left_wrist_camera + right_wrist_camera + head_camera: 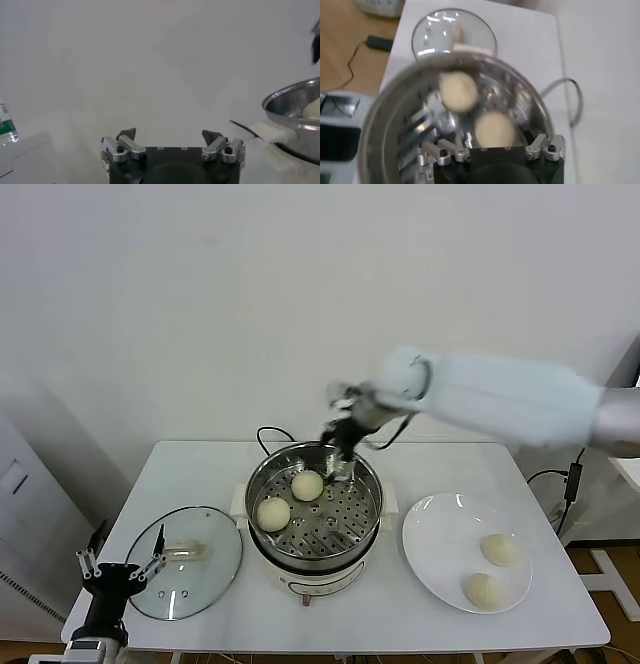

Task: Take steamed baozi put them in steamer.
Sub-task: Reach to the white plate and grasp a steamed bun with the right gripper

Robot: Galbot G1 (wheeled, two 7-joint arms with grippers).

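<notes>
Baozi number four on the white counter. In the head view, two baozi lie on the perforated tray inside the steamer, just below and beside the right gripper, which hangs over the pot's far rim with its fingers spread and holding nothing. The other two baozi sit on the white plate, well apart from that gripper, on its right. A glass lid lies flat on the counter left of the steamer, with the left gripper parked at its outer edge, fingers open and empty.

In the left wrist view, the left gripper shows both fingertips wide apart; the steamer stands well off to its side, a baozi just visible inside.

In the right wrist view, the right gripper is open directly above the steamer; one baozi lies just under it between the fingers, another baozi sits a little beyond, and the glass lid lies farther away.
</notes>
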